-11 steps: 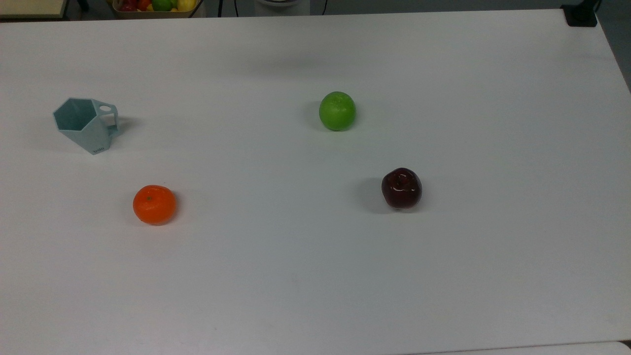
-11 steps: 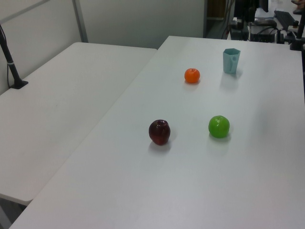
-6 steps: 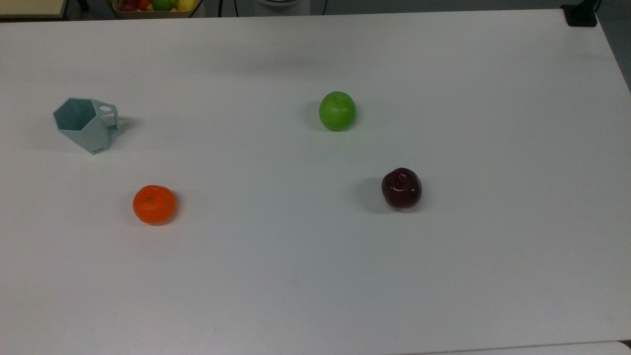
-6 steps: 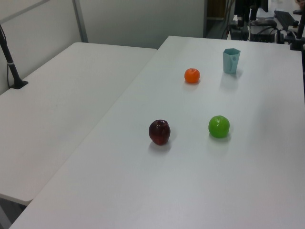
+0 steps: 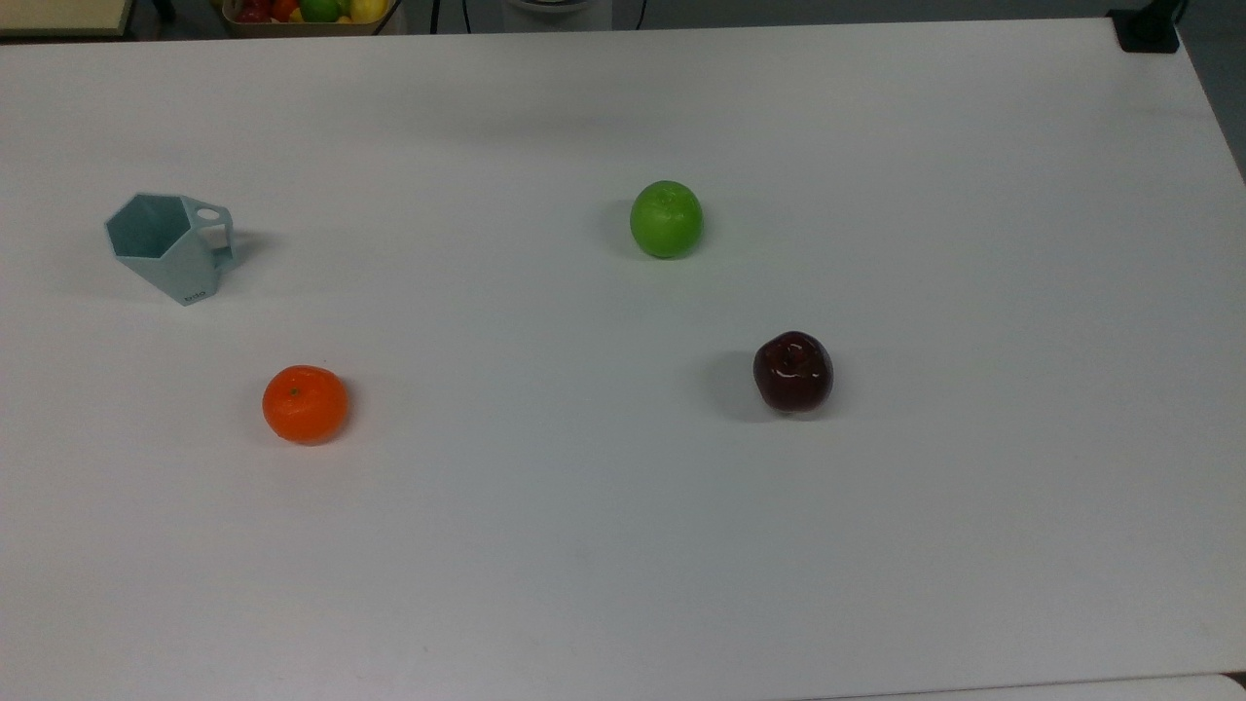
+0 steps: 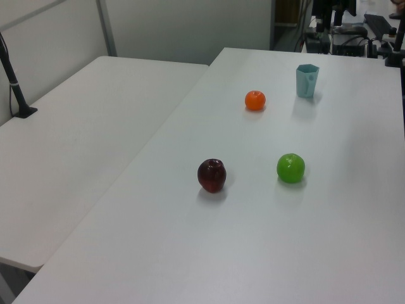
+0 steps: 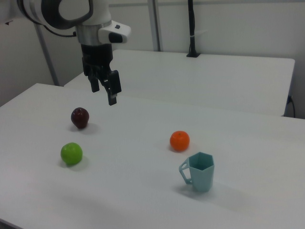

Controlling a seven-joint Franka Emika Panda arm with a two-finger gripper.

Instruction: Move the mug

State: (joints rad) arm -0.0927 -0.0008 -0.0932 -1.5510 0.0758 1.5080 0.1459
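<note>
White surface (image 5: 623, 545) spreads wide, with large bare stretches along the top view's lower half and right side; a second surface (image 6: 82, 145) butts against it on the left view's left. Arm (image 7: 66, 14) hangs above the surface in the right view, its hand (image 7: 105, 90) pointing down, fingers apart and gripping nothing, high up and well away from the dark red apple (image 7: 80, 117). Mug (image 5: 170, 243) stands upright near the top view's left edge, handle toward the top view's right, with open room all around it; in the right view it (image 7: 199, 171) sits nearest the camera, well apart from the hand. Green apple (image 5: 666, 219) lies near the middle of the top view, the dark red apple (image 5: 793, 371) below and to its right. Orange (image 5: 305, 403) rests below the mug, near but not touching it.
</note>
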